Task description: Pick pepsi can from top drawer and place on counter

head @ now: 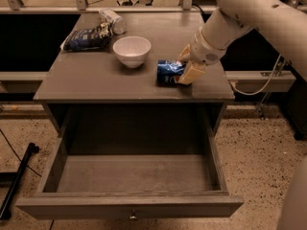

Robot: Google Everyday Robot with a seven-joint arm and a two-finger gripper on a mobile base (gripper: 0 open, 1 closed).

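The pepsi can [168, 73] is blue and lies on its side at the counter's [96, 83] front right, resting on the surface or just above it. My gripper [180, 67] comes in from the upper right on a white arm and is opening at the can's right end, with its tan fingers [188, 74] above and below it. The top drawer [134, 176] is pulled wide open under the counter. Its inside shows nothing in it, and its front panel carries a small round knob [132, 217].
A white bowl [131, 49] stands just left of the can. A dark blue snack bag [88, 36] and a small whitish container [112, 19] lie at the back left of the counter. A black pole [17, 183] lies on the speckled floor at left.
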